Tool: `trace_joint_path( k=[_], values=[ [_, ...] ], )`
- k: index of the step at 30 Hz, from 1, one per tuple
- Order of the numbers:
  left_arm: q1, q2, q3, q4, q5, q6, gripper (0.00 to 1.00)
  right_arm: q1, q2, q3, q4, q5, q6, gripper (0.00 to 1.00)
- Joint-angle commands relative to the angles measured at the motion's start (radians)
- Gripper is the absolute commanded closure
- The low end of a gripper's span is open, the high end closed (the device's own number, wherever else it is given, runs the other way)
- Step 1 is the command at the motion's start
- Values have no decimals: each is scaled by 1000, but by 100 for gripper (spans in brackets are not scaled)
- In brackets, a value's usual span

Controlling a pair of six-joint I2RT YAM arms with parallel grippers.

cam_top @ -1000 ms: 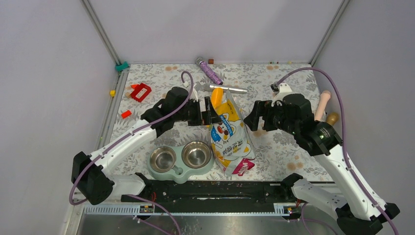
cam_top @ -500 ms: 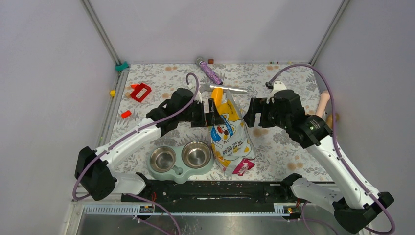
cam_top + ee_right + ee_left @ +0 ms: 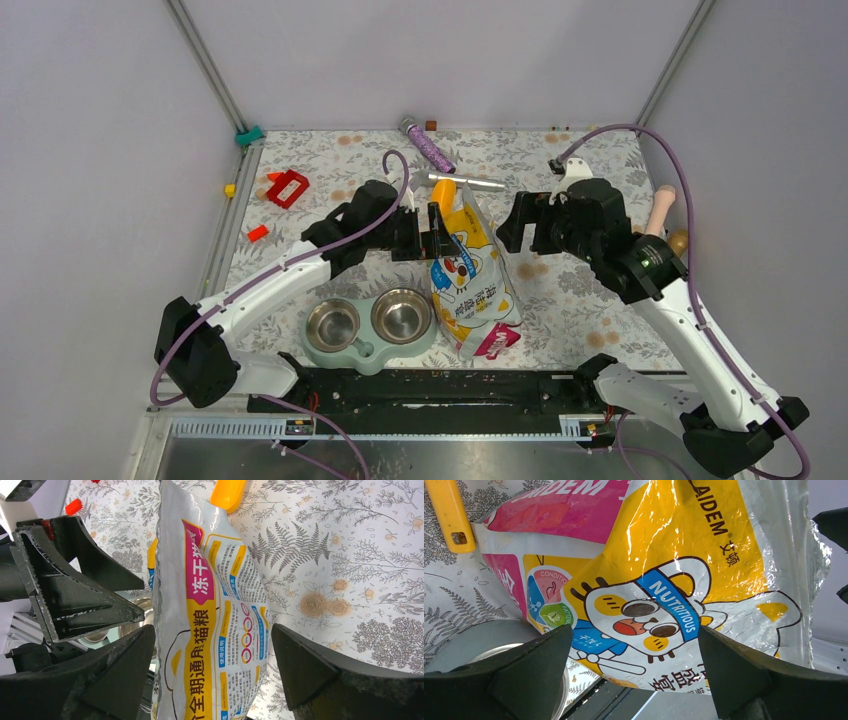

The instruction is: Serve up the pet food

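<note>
Pet food: no kibble visible; judged inside bag, mid-table, between my grippers. Bag long axis runs far to near: top end far, pink base near, beside feeder. Left gripper: fingers spread, empty, just beside bag's upper left edge; contact not resolvable. Right gripper: fingers spread, empty, off bag's right side, gap visible. Left arm nearer. Judgement: next move converges on bag's top end.
</note>
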Motion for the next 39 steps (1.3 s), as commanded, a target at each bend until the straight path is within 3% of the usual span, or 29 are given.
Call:
trace_joint_path(
  k=[1, 28, 39],
  values=[
    [-4, 0, 15, 57, 25, 1, 1, 5, 19, 37, 26, -30, 11, 6],
    [-4, 11, 20, 44, 22, 18, 1, 5, 32, -6, -63, -49, 1, 11],
    [-5, 20, 24, 44, 28, 24, 1, 5, 4, -35, -129, -59, -17, 24]
  ],
)
